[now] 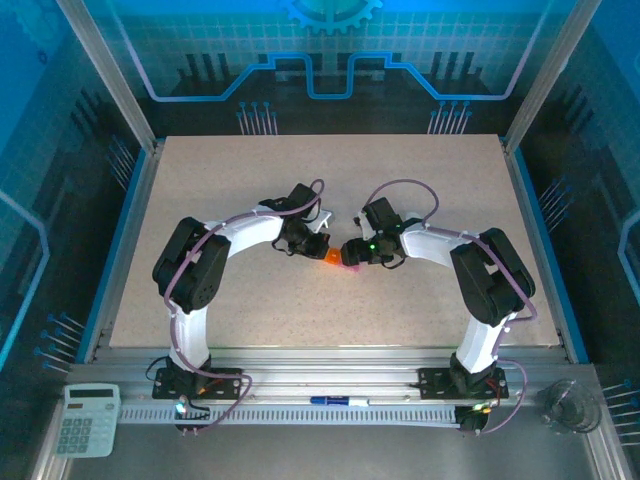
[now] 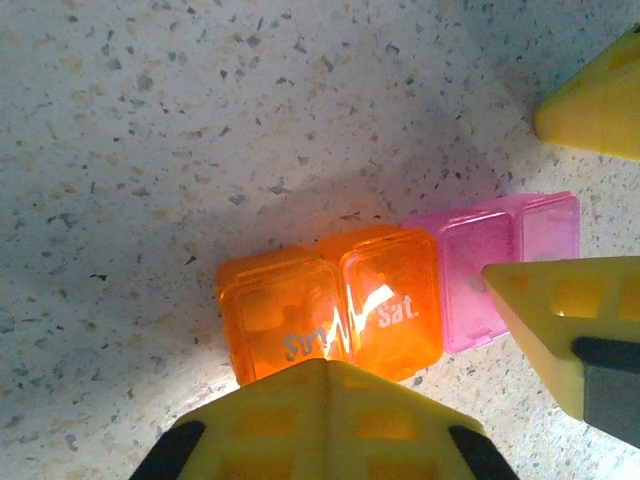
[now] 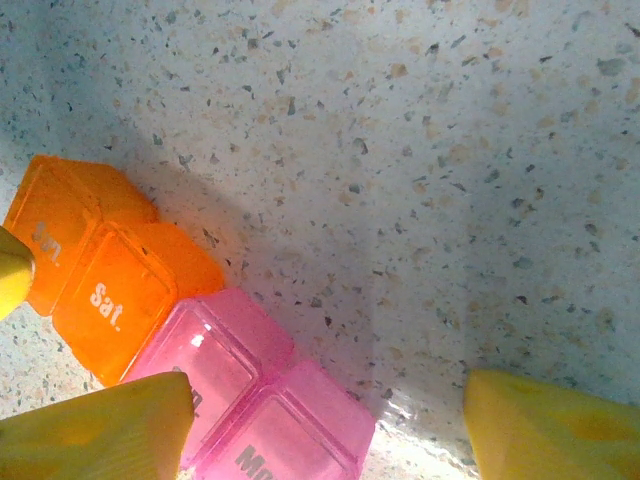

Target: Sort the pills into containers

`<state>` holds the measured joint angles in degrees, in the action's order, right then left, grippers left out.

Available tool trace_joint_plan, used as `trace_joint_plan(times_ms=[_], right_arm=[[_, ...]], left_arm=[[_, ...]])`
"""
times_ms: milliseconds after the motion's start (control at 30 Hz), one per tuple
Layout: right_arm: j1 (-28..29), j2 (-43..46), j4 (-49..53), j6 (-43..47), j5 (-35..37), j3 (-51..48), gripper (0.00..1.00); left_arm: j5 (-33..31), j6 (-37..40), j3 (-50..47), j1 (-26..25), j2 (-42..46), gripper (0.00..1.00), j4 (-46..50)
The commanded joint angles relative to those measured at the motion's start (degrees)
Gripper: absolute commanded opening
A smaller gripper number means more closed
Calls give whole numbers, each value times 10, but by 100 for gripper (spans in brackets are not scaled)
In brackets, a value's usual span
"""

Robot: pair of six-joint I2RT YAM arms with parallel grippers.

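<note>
We find the containers (image 2: 400,290) lying lids-up between our claws. Beside the orange end, the left gripper (image 2: 325,385) is pinched closed on nothing. The right gripper (image 3: 330,392) gapes around the pink end (one finger seemingly touching). A lopsided squeeze could skid the strip.

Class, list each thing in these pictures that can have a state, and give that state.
Left gripper: shut, tip over the orange boxes.
Right gripper: open, straddling the pink end of the strip.
Orange boxes: lids up.
Pink boxes: lids up.
</note>
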<state>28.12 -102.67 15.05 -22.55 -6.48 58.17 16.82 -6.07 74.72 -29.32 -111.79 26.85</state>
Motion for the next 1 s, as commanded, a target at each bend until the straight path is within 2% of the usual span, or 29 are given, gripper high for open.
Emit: trace_joint_plan(times_ms=[0,267,500,667,733,967], right_arm=[[8,-39,15,-6,24,-17,73],[6,-38,16,-7,24,-17,72],[6,-39,17,-8,22,-18,73],[3,-39,23,-6,13,-8,72],[-1,-38,30,-6,5,3,73],[-17,-15,67,8,-21,60,73]], left_arm=[[-6,-2,-16,-6,11,0,7],[-55,19,-13,-27,-10,0,36],[-60,12,-29,-29,-16,0,23],[-64,10,-12,-30,9,0,15],[-71,7,-9,-30,23,3,6],[-121,-16,-31,-24,98,9,-61]])
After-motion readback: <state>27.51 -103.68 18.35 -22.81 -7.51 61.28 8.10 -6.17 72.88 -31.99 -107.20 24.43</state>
